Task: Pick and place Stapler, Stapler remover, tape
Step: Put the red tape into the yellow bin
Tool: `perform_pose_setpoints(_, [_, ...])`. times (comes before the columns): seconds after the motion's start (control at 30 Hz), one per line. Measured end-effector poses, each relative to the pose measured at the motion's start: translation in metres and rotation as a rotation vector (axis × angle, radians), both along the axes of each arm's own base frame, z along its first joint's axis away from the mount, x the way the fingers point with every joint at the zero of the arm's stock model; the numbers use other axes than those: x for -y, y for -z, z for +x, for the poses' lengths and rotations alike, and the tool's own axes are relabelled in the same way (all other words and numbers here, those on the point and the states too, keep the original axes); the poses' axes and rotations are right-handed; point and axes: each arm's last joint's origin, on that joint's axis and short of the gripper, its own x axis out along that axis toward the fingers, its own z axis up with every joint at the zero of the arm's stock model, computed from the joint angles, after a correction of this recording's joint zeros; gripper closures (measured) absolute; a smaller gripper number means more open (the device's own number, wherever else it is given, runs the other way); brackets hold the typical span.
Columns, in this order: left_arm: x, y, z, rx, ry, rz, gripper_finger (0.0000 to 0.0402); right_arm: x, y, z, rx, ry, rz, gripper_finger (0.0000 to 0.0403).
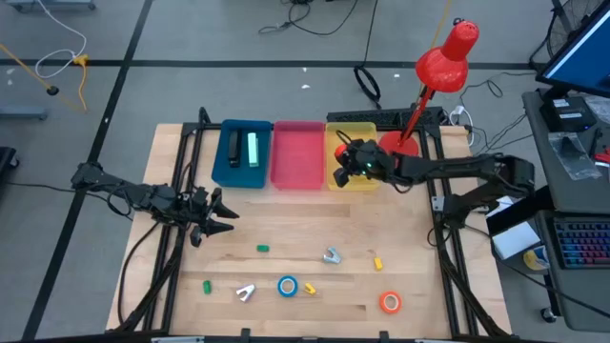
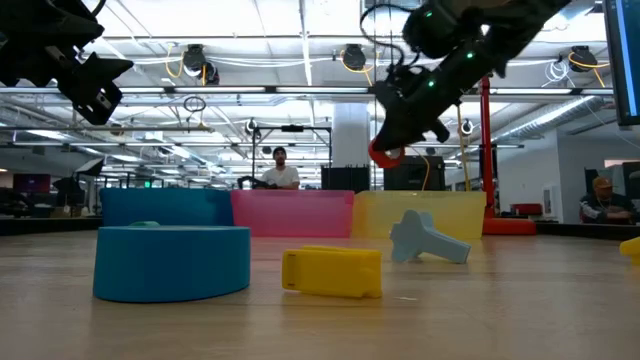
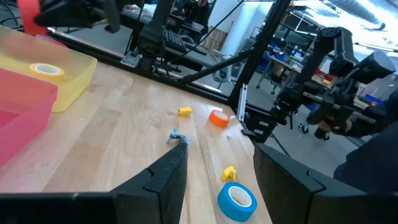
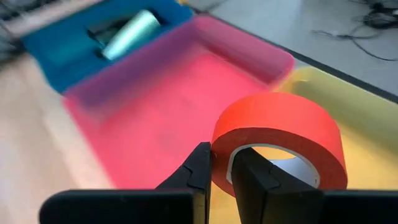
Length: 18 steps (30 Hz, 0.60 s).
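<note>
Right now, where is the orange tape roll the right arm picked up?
The orange tape roll is pinched in the right gripper, held over the yellow bin beside the pink bin.

Two slender black arms, the left arm and the right arm, are built of jointed tubular links with black cabling alongside. The right gripper carries small green indicator lights; its matte black fingers are flat and squared.
</note>
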Motion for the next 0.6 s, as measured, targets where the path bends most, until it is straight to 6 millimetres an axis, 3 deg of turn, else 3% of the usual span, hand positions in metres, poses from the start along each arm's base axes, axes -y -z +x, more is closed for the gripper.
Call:
perform_pose_setpoints(0.23, [0.000, 0.000, 0.000, -0.001, 0.000, -0.002, 0.0215, 0.028, 0.009, 0.015, -0.187, 0.034, -0.009, 0.0371])
perform_pose_setpoints(0.6, [-0.001, 0.000, 0.000, -0.005, -0.017, -0.021, 0.0215, 0.060, 0.030, 0.010, -0.314, 0.116, 0.005, 0.0370])
